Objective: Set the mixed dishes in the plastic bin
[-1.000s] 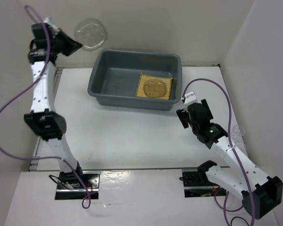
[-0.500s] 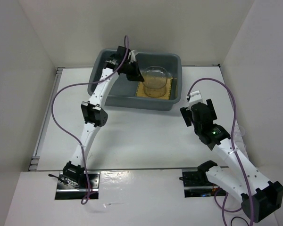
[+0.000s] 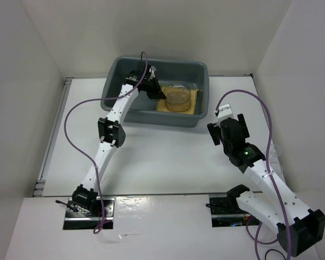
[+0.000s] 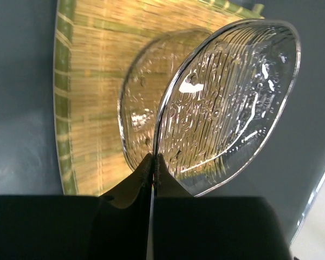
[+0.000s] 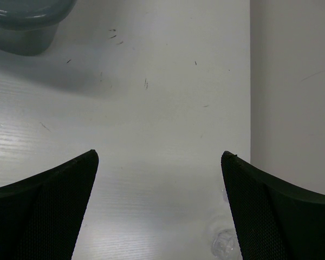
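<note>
Progress looks well past halfway: the bamboo mat (image 4: 86, 65) lies flat on the floor of the plastic bin (image 3: 111, 95), toward its right end, and one clear plate (image 4: 138, 108) rests on the mat. Your left gripper (image 4: 153, 161) is down inside the bin, pinched tight on the rim of a second clear plate (image 4: 233, 103), which stands steeply tilted just above the one lying there; you cannot tell whether its lower edge touches anything. So that plate is within the bin but not yet let go. Your right gripper (image 5: 158, 157) hangs over the table (image 5: 151, 108) to the right of the bin, spread wide with nothing between its fingers. Low in its wrist view a small glassy thing (image 5: 223, 242) sits on the table beside the wall (image 5: 292, 81), likely the cup, though too blurred to be sure. As I judge it, you have this plate to release and that last piece to fetch.
</note>
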Motion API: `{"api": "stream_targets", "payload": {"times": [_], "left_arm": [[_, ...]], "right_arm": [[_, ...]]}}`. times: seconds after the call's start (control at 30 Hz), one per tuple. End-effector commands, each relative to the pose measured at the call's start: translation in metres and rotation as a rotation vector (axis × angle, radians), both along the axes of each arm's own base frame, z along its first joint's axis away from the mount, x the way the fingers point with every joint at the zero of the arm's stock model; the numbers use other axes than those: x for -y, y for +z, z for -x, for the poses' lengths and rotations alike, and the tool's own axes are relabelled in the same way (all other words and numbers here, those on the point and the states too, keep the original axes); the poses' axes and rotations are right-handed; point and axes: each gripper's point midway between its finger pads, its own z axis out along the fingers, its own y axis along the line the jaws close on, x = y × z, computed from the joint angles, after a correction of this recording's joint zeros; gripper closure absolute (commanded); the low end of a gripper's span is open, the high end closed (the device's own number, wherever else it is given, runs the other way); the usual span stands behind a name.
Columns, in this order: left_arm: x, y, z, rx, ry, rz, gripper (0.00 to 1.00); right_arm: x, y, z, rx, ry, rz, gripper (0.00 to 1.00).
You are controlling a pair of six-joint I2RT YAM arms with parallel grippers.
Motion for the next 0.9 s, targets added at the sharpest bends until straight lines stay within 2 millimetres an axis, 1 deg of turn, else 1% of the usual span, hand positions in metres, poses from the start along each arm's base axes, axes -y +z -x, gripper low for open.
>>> {"api": "stream_targets", "payload": {"times": [0.0,0.03,0.1,0.13,0.2,0.23,0.3,0.33,0.37,0.4,0.43,0.47,0.5,0.53,0.57,0.6,0.63,0.67,0.7,0.73,0.77,0.8,0.83,0.87], "left_arm": [[0.007,0.001,-0.011,0.007,0.02,0.076,0.98],[0.008,0.003,-0.013,0.011,0.026,0.084,0.98],[0.008,-0.01,-0.013,-0.008,0.027,0.077,0.95],[0.009,-0.008,-0.013,-0.002,0.019,0.087,0.93],[0.01,-0.012,-0.013,-0.011,0.025,0.09,0.89],[0.01,-0.014,-0.014,-0.01,0.025,0.091,0.79],[0.01,-0.01,-0.013,-0.005,0.024,0.092,0.68],[0.009,-0.008,-0.012,-0.005,0.024,0.092,0.61],[0.009,-0.009,-0.011,-0.015,0.025,0.089,0.57],[0.009,-0.003,-0.011,0.0,0.019,0.088,0.52],[0.008,-0.005,-0.009,-0.003,0.012,0.08,0.46],[0.006,0.003,-0.009,0.003,0.021,0.073,0.0],[-0.001,0.018,-0.01,0.02,0.031,0.079,0.0],[-0.003,0.026,-0.01,0.038,0.035,0.066,0.0],[-0.014,0.034,-0.011,0.04,0.049,0.052,0.0],[-0.021,0.058,-0.011,0.082,0.072,0.031,0.0],[-0.033,0.068,-0.013,0.101,0.097,0.006,0.0],[-0.055,0.085,-0.012,0.127,0.142,-0.05,0.0],[-0.066,0.09,-0.011,0.127,0.161,-0.076,0.0],[-0.077,0.087,-0.009,0.102,0.181,-0.094,0.0],[-0.094,0.07,-0.003,0.032,0.192,-0.126,0.0],[-0.095,0.073,0.003,0.02,0.165,-0.11,0.0],[-0.098,0.057,0.014,-0.053,0.161,-0.132,0.0],[-0.1,0.053,0.02,-0.062,0.137,-0.153,0.0]], "right_arm": [[0.004,0.009,-0.005,0.058,-0.032,-0.03,0.02],[0.004,0.009,-0.005,0.058,-0.032,-0.03,0.02],[0.004,0.009,-0.005,0.058,-0.032,-0.03,0.02],[0.004,0.009,-0.005,0.058,-0.032,-0.03,0.02],[0.004,0.009,-0.005,0.058,-0.032,-0.03,0.02],[0.004,0.009,-0.005,0.058,-0.032,-0.03,0.02],[0.004,0.009,-0.005,0.058,-0.032,-0.03,0.02],[0.004,0.009,-0.005,0.058,-0.032,-0.03,0.02],[0.004,0.009,-0.005,0.058,-0.032,-0.03,0.02],[0.004,0.009,-0.005,0.058,-0.032,-0.03,0.02],[0.004,0.009,-0.005,0.058,-0.032,-0.03,0.02],[0.004,0.009,-0.005,0.058,-0.032,-0.03,0.02],[0.004,0.009,-0.005,0.058,-0.032,-0.03,0.02],[0.004,0.009,-0.005,0.058,-0.032,-0.03,0.02],[0.004,0.007,-0.005,0.049,-0.032,-0.026,0.02],[0.004,0.007,-0.005,0.049,-0.032,-0.026,0.02],[0.004,0.007,-0.005,0.049,-0.032,-0.026,0.02],[0.004,0.007,-0.005,0.049,-0.032,-0.026,0.02],[0.002,0.007,-0.005,0.047,-0.024,-0.031,0.02],[0.002,0.007,-0.005,0.047,-0.024,-0.031,0.02],[0.002,0.007,-0.005,0.047,-0.024,-0.031,0.02],[0.002,0.007,-0.005,0.047,-0.024,-0.031,0.02],[0.002,0.007,-0.005,0.047,-0.024,-0.031,0.02],[0.002,0.007,-0.005,0.047,-0.024,-0.031,0.02]]}}
